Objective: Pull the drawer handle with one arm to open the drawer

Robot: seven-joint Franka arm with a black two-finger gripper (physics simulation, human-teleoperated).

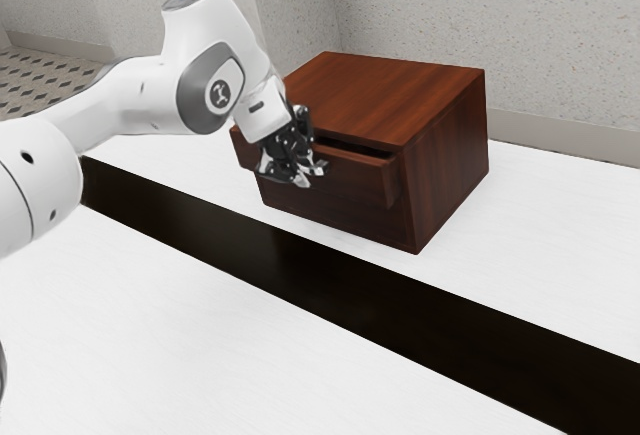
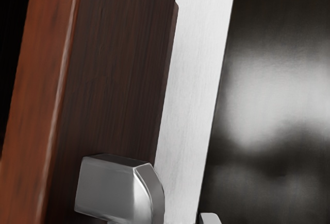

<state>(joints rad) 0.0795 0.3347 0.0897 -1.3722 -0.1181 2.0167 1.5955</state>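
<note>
The black two-finger gripper (image 1: 297, 167) is right at the front of the dark brown wooden drawer (image 1: 350, 170). The drawer sticks out a little from the red-brown wooden box (image 1: 400, 95) and runs toward 3 o'clock from the gripper. The shiny silver metal handle (image 2: 118, 190) is just under the hand. I cannot tell if the jaws grip it.

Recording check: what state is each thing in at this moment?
Cabinet: upright on the table.
Drawer: partly open, front standing out from the cabinet.
Handle: on the drawer front, close to the wrist camera.
End effector: against the drawer front.
</note>
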